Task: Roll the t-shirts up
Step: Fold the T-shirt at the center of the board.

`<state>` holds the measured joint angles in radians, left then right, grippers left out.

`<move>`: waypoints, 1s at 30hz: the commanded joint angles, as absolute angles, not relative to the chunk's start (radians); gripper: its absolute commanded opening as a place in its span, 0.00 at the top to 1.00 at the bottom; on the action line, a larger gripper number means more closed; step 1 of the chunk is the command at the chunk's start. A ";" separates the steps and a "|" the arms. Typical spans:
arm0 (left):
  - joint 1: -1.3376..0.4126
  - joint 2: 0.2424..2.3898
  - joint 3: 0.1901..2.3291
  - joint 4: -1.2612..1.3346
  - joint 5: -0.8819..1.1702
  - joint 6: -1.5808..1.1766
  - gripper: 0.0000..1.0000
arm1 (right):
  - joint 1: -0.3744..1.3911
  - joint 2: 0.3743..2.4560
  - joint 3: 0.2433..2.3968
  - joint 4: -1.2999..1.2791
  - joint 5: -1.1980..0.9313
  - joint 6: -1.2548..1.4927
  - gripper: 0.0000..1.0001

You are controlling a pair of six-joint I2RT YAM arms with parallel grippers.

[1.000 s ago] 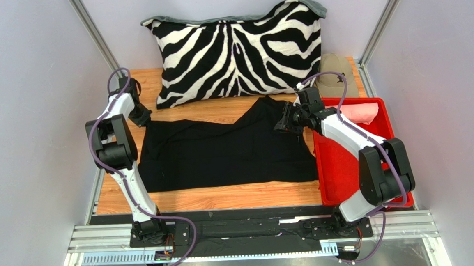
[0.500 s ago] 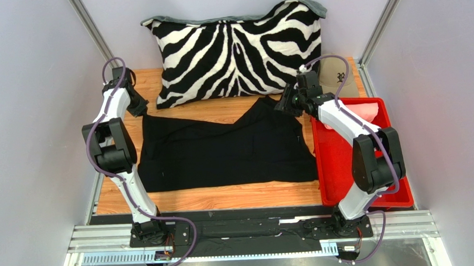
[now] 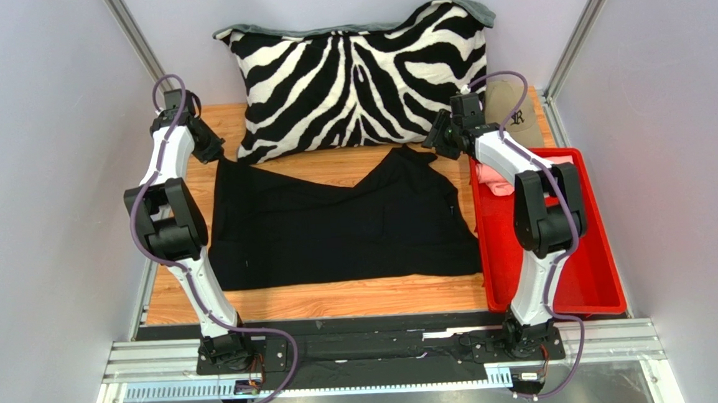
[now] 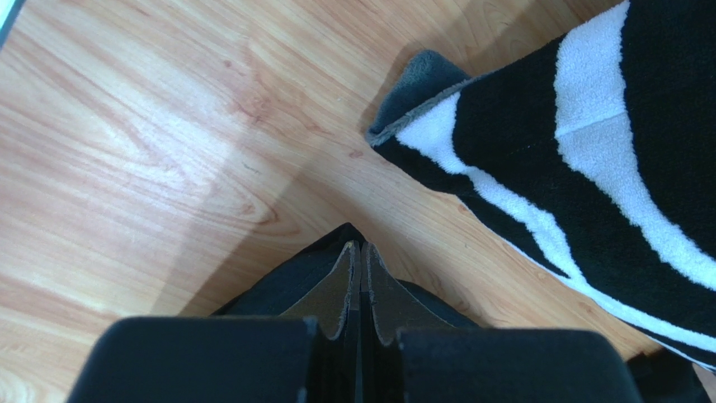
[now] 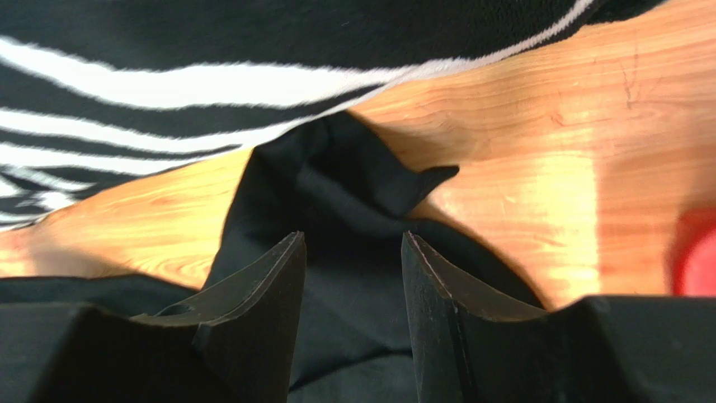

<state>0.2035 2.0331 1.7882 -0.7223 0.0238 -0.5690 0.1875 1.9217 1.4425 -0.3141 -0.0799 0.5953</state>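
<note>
Black t-shirt (image 3: 336,226): spread flat across the middle of the wooden table (image 3: 341,301), filling the centre of the top view. Its far edge rises to two peaks, one at upper left and one at upper centre-right.
Pink t-shirt (image 3: 495,182): lies in the far end of the red bin (image 3: 573,263) at the right of the top view, mostly hidden behind the right arm.
Left gripper (image 4: 361,248): sits at the shirt's upper-left peak, just left of the lower left corner of the zebra pillow (image 3: 360,75).
Left fingers: pressed together with no gap. In the left wrist view, black cloth shows on either side of the tips, and the shirt's corner is pinched between them.
Right gripper (image 5: 353,243): is over the shirt's upper centre-right peak, close to the pillow's lower edge and to the bin's far left corner.
Right fingers: parted by a clear gap and clamped on nothing. In the right wrist view, the black cloth lies under and between the tips, and a folded point of it juts toward the right of the frame.
Tan cap (image 3: 517,117): is at the upper right of the top view, behind the bin and beside the pillow.
</note>
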 commanded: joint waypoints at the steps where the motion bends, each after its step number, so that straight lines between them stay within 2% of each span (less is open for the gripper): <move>1: 0.209 2.056 1.838 -0.707 0.064 -0.554 1.00 | 0.178 1.989 1.519 -0.285 -0.048 0.618 0.50; 7: 0.209 2.060 1.839 -0.699 0.071 -0.554 1.00 | 0.176 2.049 1.542 -0.296 0.032 0.604 0.50; 14: 0.209 2.062 1.829 -0.695 0.072 -0.560 1.00 | 0.179 2.102 1.568 -0.311 0.026 0.609 0.50; 17: 0.210 2.060 1.822 -0.693 0.071 -0.564 1.00 | 0.178 2.111 1.572 -0.307 0.023 0.614 0.66; 18: 0.209 2.059 1.818 -0.690 0.071 -0.566 1.00 | 0.179 2.112 1.577 -0.308 0.023 0.614 0.79; 21: 0.209 2.054 1.815 -0.686 0.066 -0.568 1.00 | 0.178 2.108 1.604 -0.317 0.021 0.611 1.00; 30: 0.207 2.037 1.818 -0.687 0.051 -0.565 1.00 | 0.178 1.985 1.652 -0.350 0.057 0.548 1.00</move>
